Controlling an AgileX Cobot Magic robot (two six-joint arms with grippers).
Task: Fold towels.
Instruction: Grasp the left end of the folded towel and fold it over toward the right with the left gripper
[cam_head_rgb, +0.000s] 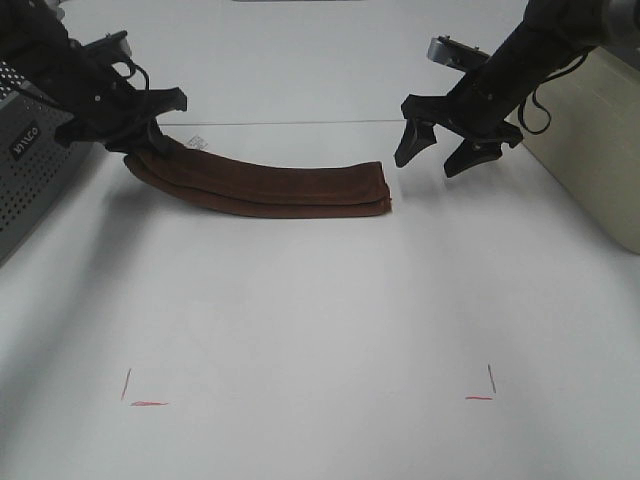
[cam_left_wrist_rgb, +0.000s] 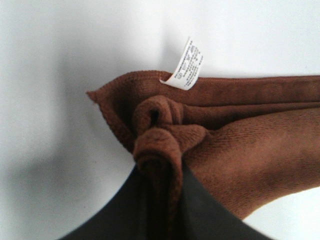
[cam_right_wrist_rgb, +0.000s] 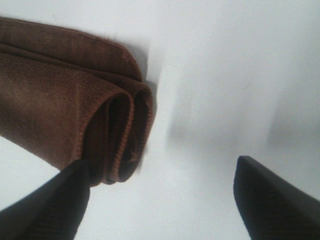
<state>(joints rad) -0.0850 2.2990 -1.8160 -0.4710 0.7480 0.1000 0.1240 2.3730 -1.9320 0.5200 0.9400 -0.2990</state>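
The reddish-brown towel lies folded into a long narrow strip across the back of the white table. My left gripper is shut on the towel's left end and holds it slightly raised; the left wrist view shows the bunched cloth pinched between the jaws and the white tag. My right gripper is open and empty, hovering just right of the towel's right end, apart from it.
A grey perforated basket stands at the left edge. A cream box stands at the right edge. Red corner marks lie near the table's front.
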